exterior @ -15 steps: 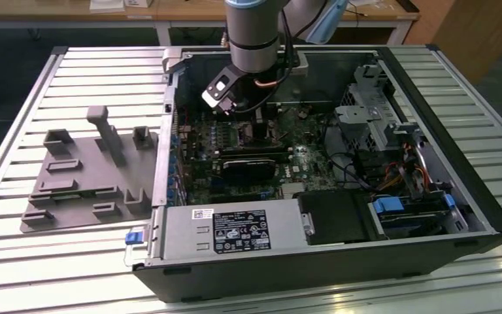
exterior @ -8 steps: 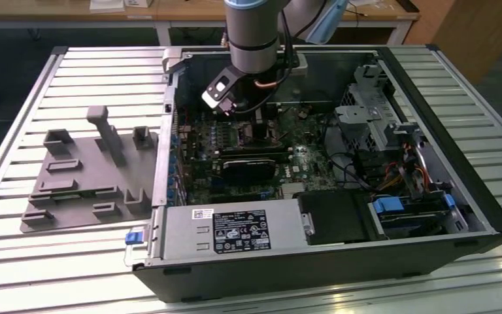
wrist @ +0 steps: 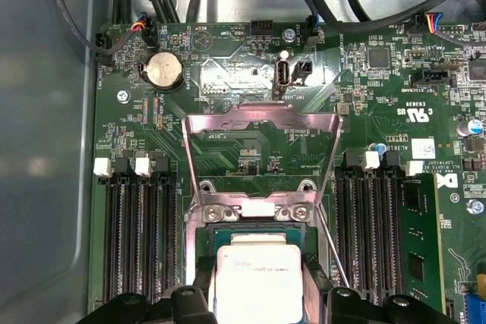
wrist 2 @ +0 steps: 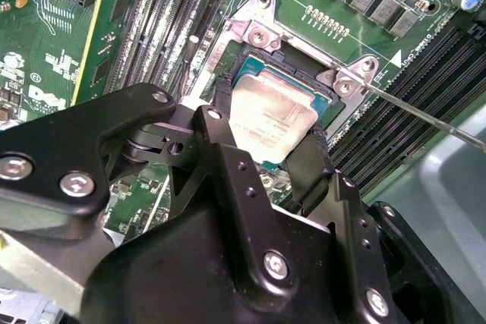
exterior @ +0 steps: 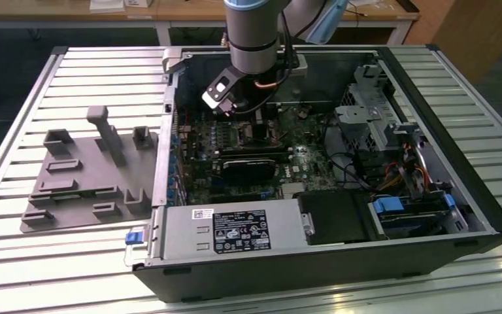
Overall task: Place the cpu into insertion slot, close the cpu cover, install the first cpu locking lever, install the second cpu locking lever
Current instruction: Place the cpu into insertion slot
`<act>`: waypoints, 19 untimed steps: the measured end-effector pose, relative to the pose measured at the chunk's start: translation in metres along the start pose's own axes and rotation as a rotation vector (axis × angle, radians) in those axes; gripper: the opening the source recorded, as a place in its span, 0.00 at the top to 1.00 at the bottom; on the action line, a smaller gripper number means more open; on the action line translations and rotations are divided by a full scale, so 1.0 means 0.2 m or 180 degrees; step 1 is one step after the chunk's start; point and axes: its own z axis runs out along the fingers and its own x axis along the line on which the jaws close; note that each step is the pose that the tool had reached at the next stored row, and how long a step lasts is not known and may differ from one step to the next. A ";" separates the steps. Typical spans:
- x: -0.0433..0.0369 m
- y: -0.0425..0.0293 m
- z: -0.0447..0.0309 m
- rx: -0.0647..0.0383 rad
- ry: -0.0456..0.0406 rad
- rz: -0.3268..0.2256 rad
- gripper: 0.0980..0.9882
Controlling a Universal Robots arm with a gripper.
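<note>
The cpu [wrist 2: 269, 123], a small square chip with a silvery top, sits between my gripper's two black fingers [wrist 2: 313, 158], which press on its opposite edges. It hangs level right over the insertion slot [wrist 2: 292, 73], whose dark rim shows around it; whether it rests in it I cannot tell. In the first wrist view the cpu [wrist: 258, 278] and gripper [wrist: 258, 294] lie just before the cpu cover [wrist: 262, 116], a silvery frame flipped open beyond the slot. A thin wire locking lever [wrist 2: 425, 117] stands free beside the slot. In the exterior view the gripper [exterior: 249, 119] is low inside the open computer case.
Memory slots [wrist: 137, 240] flank the socket on both sides. A black rectangular card [exterior: 251, 169] lies just in front of the socket, with a power supply [exterior: 233, 229] nearer the front. A grey fixture [exterior: 85, 176] stands on the slatted table at the exterior view's left.
</note>
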 end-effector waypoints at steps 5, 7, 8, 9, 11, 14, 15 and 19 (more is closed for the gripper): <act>0.000 0.003 0.000 0.0000 0.0000 0.0000 0.51; 0.000 0.003 0.002 0.0000 0.0000 0.0000 0.51; 0.000 0.003 0.004 0.0000 0.0000 0.0000 0.51; 0.000 0.003 0.004 0.0000 0.0000 0.0000 0.51; 0.000 0.002 0.004 0.0000 -0.0001 0.0000 0.51; 0.000 0.002 0.005 0.0000 0.0000 0.0000 0.51; 0.000 0.002 0.005 0.0000 0.0000 0.0000 0.51; 0.000 0.002 0.006 0.0000 0.0000 0.0000 0.42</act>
